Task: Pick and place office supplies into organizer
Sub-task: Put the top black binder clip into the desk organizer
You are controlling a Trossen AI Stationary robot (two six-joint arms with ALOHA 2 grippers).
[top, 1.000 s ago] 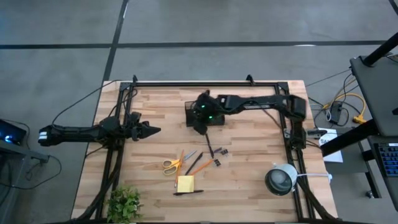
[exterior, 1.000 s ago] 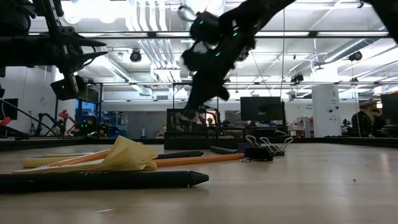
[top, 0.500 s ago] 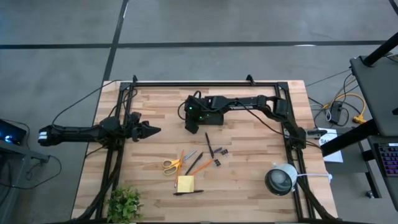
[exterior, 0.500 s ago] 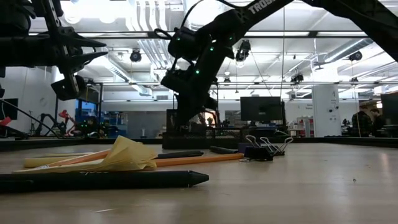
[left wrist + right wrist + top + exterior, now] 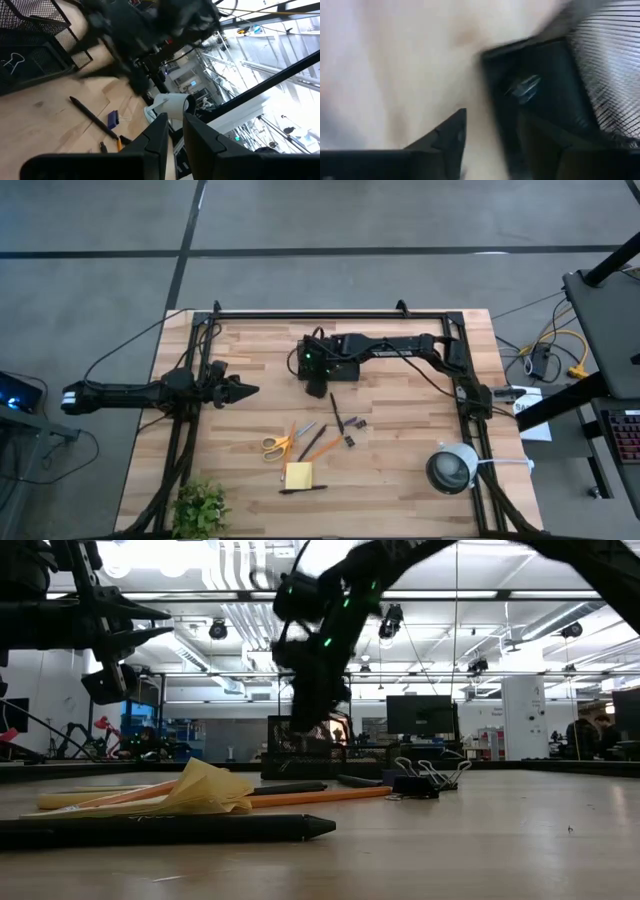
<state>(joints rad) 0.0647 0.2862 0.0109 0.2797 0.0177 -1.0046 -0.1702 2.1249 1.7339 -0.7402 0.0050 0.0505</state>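
Light wooden slatted table (image 5: 400,480) with black frame rails carries everything. Right arm (image 5: 400,345) reaches from the right edge across the far half; right gripper (image 5: 316,376) sits over the dark mesh-walled rectangular organizer (image 5: 330,360), which stands at the middle of the far half. Right wrist view shows its two dark fingers (image 5: 451,136) spread apart, nothing between them, with the organizer's dark tray compartment (image 5: 540,95) just ahead, a small clip lying in it. Left arm (image 5: 130,393) waits over the left edge, left gripper (image 5: 235,391) pointing inward; left wrist view shows its fingers (image 5: 155,142) standing a little apart, empty. Round grey-white lamp (image 5: 452,468) near the right near corner. Green leafy plant (image 5: 200,505) at the left near corner. Remaining supplies lie loose in the middle of the near half: yellow-handled scissors (image 5: 280,442), square yellow sticky-note pad (image 5: 298,475), orange pencil (image 5: 325,448), thin black pen (image 5: 336,413) nearest the organizer, another black pen (image 5: 303,490) at the pad's near edge, tiny black binder clips (image 5: 354,424) right of the pens.
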